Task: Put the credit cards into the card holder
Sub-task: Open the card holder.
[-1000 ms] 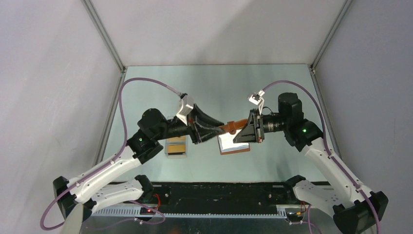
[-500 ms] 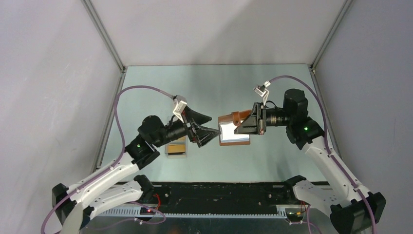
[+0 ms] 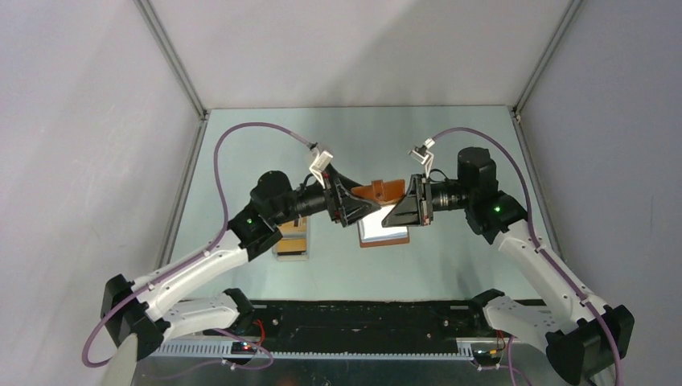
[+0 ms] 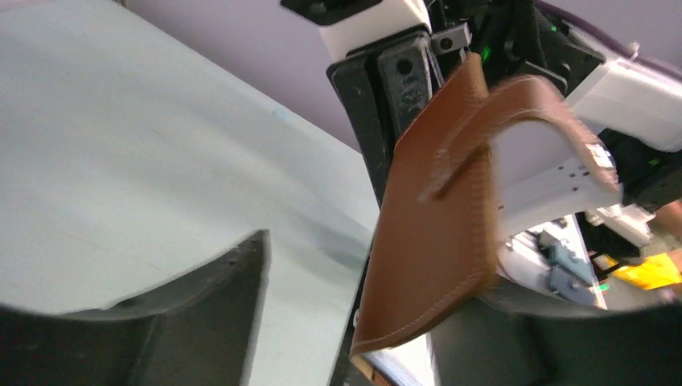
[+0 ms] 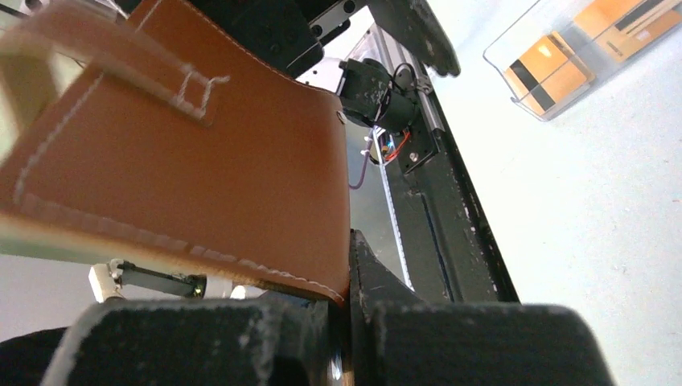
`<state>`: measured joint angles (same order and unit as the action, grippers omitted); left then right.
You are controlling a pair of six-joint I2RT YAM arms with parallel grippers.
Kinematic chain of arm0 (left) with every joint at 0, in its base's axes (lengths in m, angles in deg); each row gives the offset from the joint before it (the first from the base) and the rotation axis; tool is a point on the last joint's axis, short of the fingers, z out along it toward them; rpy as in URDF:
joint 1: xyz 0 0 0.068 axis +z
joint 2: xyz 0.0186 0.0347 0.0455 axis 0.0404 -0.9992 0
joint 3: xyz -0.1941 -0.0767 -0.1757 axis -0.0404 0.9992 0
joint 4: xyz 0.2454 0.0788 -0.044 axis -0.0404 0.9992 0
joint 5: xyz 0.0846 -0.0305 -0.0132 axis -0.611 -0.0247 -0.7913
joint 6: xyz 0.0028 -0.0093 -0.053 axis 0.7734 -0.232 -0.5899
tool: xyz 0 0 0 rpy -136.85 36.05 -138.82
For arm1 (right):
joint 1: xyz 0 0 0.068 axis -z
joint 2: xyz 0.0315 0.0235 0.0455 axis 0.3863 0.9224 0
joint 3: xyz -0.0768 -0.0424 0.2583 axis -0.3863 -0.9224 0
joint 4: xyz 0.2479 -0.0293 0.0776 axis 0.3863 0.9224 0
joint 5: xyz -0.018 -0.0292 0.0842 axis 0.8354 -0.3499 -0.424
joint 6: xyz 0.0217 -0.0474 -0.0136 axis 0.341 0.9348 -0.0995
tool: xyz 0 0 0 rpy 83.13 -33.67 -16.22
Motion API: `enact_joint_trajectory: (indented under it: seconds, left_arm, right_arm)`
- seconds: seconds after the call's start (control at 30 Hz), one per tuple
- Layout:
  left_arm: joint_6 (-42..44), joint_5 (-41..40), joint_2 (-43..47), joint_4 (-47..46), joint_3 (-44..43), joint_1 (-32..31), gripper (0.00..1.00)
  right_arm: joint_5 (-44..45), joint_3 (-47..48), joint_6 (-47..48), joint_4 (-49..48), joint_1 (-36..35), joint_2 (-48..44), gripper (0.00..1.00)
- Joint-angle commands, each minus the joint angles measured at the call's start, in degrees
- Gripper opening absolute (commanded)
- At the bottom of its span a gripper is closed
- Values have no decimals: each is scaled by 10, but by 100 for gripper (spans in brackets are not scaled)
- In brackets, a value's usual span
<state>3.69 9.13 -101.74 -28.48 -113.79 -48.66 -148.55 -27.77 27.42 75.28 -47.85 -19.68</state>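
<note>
Left pincer (image 3: 362, 215) is back at the card holder (image 3: 382, 191), open — right pincer (image 3: 394, 215) clamps it, strap wrist-side.

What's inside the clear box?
Orange-gold credit cards with dark stripes lie in the clear box. How many are stacked cannot be told, and the frame cuts off its far end.

Pale green table (image 3: 354, 137), plain grey walls (image 3: 80, 161)
</note>
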Motion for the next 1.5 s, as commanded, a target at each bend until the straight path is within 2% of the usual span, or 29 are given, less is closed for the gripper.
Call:
enact_joint_trajectory:
  seconds: [0.0,0.03,0.07,0.1,0.13,0.17,0.2,0.23,0.27,0.3,0.33,0.4,0.47,0.63,0.8,0.97,1.07,1.13,1.17,1.2,1.23,1.27,1.3,1.33,1.37,1.43,1.47]
  left_arm:
    - [0,17,-13,-47,-24,6,58]
    - [-4,25,-15,-54,-23,10,39]
    - [-9,30,-18,-59,-23,13,28]
    - [-21,37,-20,-60,-24,20,8]
    - [-30,39,-23,-62,-24,25,4]
    - [-48,43,-23,-63,-22,32,1]
    - [-54,45,-22,-63,-21,35,1]
    - [-59,49,-20,-64,-18,39,0]
    - [-58,52,-17,-64,-16,39,0]
    - [-58,55,-16,-64,-15,41,0]
    - [-60,57,-13,-64,-13,41,0]
    - [-66,72,-10,-63,-14,41,0]
    - [-68,102,-16,-63,-21,41,0]
    - [-79,145,-29,-64,-32,42,0]
    - [-88,174,-33,-64,-47,39,0]
    - [-91,177,-36,-64,-54,38,0]
    - [-86,181,-38,-63,-52,38,0]
    - [-87,184,-40,-64,-49,39,0]
    - [-87,183,-41,-64,-47,39,0]
    - [-86,183,-41,-64,-46,38,0]
    - [-82,182,-41,-64,-45,38,0]
    - [-79,181,-41,-64,-44,38,4]
    - [-79,174,-40,-64,-42,40,27]
    - [-82,168,-36,-62,-39,41,41]
    - [-94,149,-33,-61,-29,45,62]
    - [-115,120,-13,-61,-6,51,81]
    - [-128,98,-7,-61,3,54,88]
  right_arm:
    - [-6,15,61,33,-7,-2,0]
    - [-7,15,68,38,-7,-3,0]
    - [-4,15,85,51,-8,-3,0]
    - [-1,15,94,58,-7,-5,0]
    - [5,15,111,75,-6,-7,6]
    - [10,15,118,82,-3,-11,14]
    - [16,15,127,90,0,-14,32]
    - [17,15,129,92,8,-20,41]
    - [16,15,128,90,15,-23,58]
    - [15,15,123,87,30,-31,65]
    - [11,15,112,76,39,-35,78]
    - [0,15,88,50,64,-42,90]
    - [-5,15,69,25,78,-41,96]
    - [-11,15,37,-10,87,-8,99]
    - [0,15,19,-35,74,14,97]
    - [-16,15,-18,-88,39,41,72]
    - [-25,15,-35,-122,21,43,66]
    - [-35,15,-60,-149,17,44,51]
    - [-41,15,-66,-161,15,48,34]
    - [-50,15,-74,-172,14,49,24]
    - [-52,15,-74,-173,13,51,7]
    - [-51,15,-71,-166,12,51,3]
    - [-50,15,-67,-161,12,50,0]
    - [-44,15,-63,-151,14,48,0]
    - [-38,15,-62,-141,17,44,0]
    - [-22,15,-67,-123,28,37,0]
    - [-9,15,-75,-115,33,30,0]
